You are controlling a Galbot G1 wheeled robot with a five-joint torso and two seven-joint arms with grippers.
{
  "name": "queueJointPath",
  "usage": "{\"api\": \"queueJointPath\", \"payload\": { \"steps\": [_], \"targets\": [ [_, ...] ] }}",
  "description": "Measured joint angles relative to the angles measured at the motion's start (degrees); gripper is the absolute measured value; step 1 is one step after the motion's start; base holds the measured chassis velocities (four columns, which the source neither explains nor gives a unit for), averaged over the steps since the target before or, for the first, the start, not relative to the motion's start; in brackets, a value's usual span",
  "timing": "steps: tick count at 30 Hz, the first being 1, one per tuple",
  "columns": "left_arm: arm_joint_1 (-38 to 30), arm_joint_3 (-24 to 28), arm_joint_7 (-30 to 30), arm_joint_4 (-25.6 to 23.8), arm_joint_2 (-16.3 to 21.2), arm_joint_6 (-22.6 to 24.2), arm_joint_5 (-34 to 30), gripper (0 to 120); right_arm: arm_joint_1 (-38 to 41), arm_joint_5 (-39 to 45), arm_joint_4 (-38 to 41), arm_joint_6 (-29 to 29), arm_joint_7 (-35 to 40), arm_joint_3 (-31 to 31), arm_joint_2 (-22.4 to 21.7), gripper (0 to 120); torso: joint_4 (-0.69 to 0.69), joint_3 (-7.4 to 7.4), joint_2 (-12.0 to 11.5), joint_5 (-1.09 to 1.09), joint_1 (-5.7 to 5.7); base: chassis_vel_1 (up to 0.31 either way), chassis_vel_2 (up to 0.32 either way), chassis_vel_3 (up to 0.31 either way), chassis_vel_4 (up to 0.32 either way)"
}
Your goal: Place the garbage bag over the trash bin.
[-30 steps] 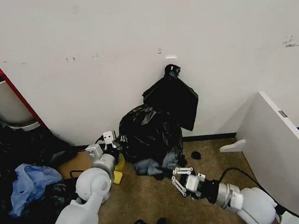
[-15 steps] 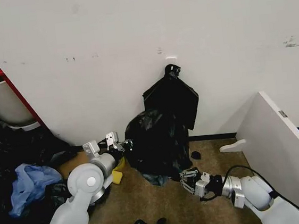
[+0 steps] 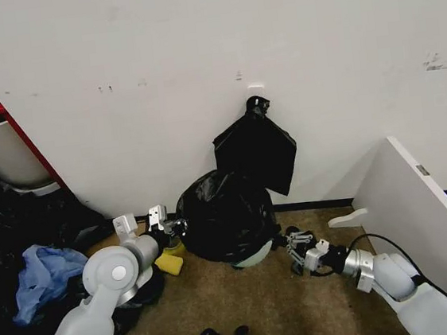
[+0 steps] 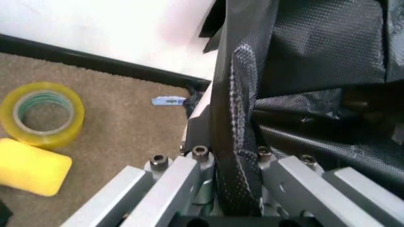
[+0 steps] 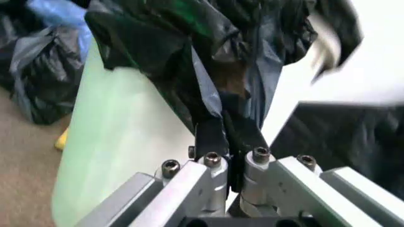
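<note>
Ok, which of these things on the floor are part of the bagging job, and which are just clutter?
Job: glossy black plastic garbage bag; pale green round plastic bin under it; left gripper and right gripper, each shut on the bag.

Clutter: yellow tape roll; yellow sponge block; blue plastic bag; matte black knotted bundle.

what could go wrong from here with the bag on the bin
1. Both grippers pinch thin film: the left gripper and the right gripper each clamp a fold of the bag. A harder pull might tear it or slip it free.
2. The bin is light and low against the wall; uneven pulling could tip it.
3. The tape roll and sponge lie close to the left arm and could get knocked.
</note>
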Motion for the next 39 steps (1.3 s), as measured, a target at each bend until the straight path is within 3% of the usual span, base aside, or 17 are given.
{"api": "queueJointPath", "payload": {
  "steps": [14, 22, 26, 27, 30, 32, 37, 39],
  "targets": [
    [-0.8, -2.6, 0.1, -0.9, -2.2, -0.1, -5.5, 2, -1.3, -0.6, -4.9, 1.3, -0.3, -1.2, 2.3, 0, -0.01, 0.0, 0.0, 0.0, 0.0, 0.0, 0.0, 0.0, 0.0],
    [-1.0, -2.5, -0.5, -1.1, -4.1, -0.8, -7.3, 2, -4.3, -3.3, -3.7, 1.3, -1.7, -1.6, 2.5, 0, -0.01, 0.0, 0.0, 0.01, 0.0, 0.0, 0.0, 0.0, 0.0],
    [-1.0, -1.2, -0.5, -1.0, -5.2, -2.6, -7.4, 2, -4.6, -3.6, -2.0, 1.2, 0.2, -1.8, 2.7, 0, -0.01, -0.01, 0.0, 0.0, 0.0, 0.0, 0.0, 0.0, 0.0],
    [-0.9, -0.6, -0.5, -0.9, -5.7, -3.1, -7.4, 2, -4.8, -4.5, -1.1, 0.7, 2.3, -1.9, 2.8, 5, -0.02, 0.0, 0.0, 0.0, 0.0, 0.0, 0.0, 0.0, 0.0],
    [-0.6, 0.9, -0.1, -0.2, -7.5, -5.1, -5.3, 2, -5.9, -6.8, 2.5, -5.6, 11.6, -2.5, 2.6, 18, 0.0, 0.0, 0.0, 0.0, 0.0, 0.0, 0.0, 0.0, 0.0],
    [-0.6, 1.2, 0.2, 0.1, -7.9, -5.9, -4.5, 2, -6.4, -6.3, 3.6, -7.8, 13.5, -2.8, 2.3, 22, 0.01, 0.0, 0.0, 0.0, 0.0, 0.0, 0.0, 0.0, 0.0],
    [-1.6, 2.0, 0.7, 1.8, -8.8, -9.7, -1.8, 2, -11.5, 2.5, 10.8, -25.1, 24.1, -4.5, -1.6, 43, -0.02, -0.01, 0.0, -0.01, 0.0, 0.0, 0.0, 0.0, 0.0],
    [-1.9, 1.9, 0.7, 2.0, -8.8, -10.0, -1.7, 2, -12.1, 2.6, 11.2, -27.1, 25.7, -4.5, -2.1, 46, -0.02, -0.01, 0.0, -0.01, 0.0, 0.0, 0.0, 0.0, 0.0]
  ]
}}
